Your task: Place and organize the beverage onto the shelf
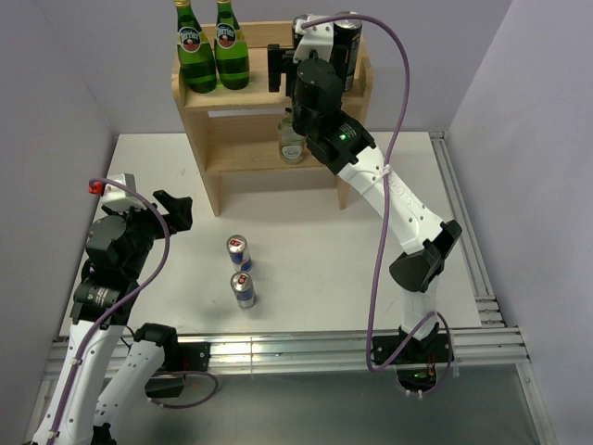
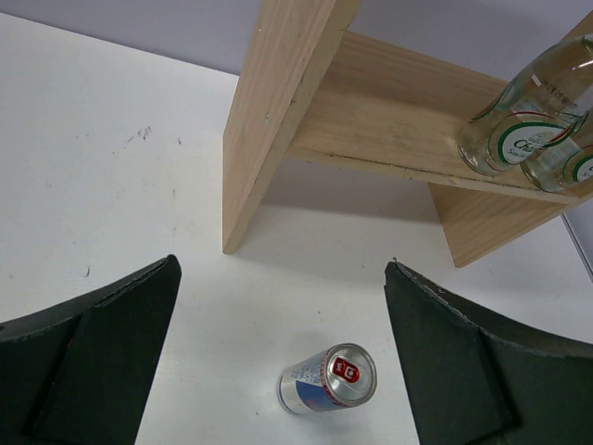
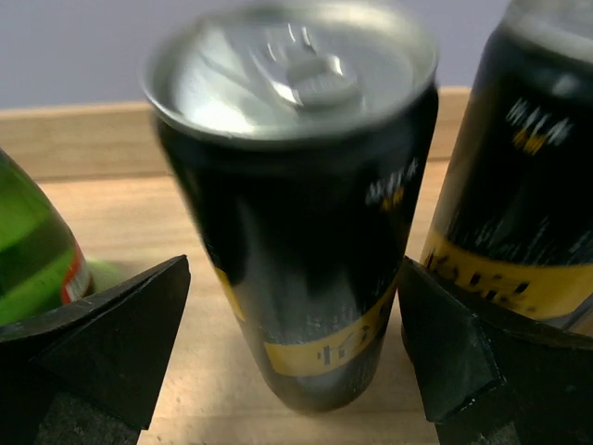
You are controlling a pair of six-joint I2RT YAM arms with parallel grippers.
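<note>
The wooden shelf (image 1: pixel 196 96) stands at the back of the table. My right gripper (image 1: pixel 326 39) is open at its top tier. Its fingers (image 3: pixel 111 343) stand on either side of a tall black-and-yellow can (image 3: pixel 306 222) upright on the top board (image 3: pixel 111 199), and the second black-and-yellow can (image 3: pixel 519 176) stands just right of it. Two clear bottles (image 1: pixel 293 144) stand on the lower tier (image 2: pixel 389 120). Two slim blue-silver-red cans (image 1: pixel 239 251) (image 1: pixel 244 289) stand on the table. My left gripper (image 1: pixel 176 211) is open and empty, above and to the left of the slim cans (image 2: pixel 329 378).
Two large green glass bottles (image 1: pixel 195 51) (image 1: pixel 231 46) stand on the left of the top tier; one shows beside my right gripper (image 3: pixel 32 250). The shelf's left side panel (image 2: pixel 278 111) is ahead of my left gripper. Grey walls close in the white table (image 1: pixel 306 278) on both sides.
</note>
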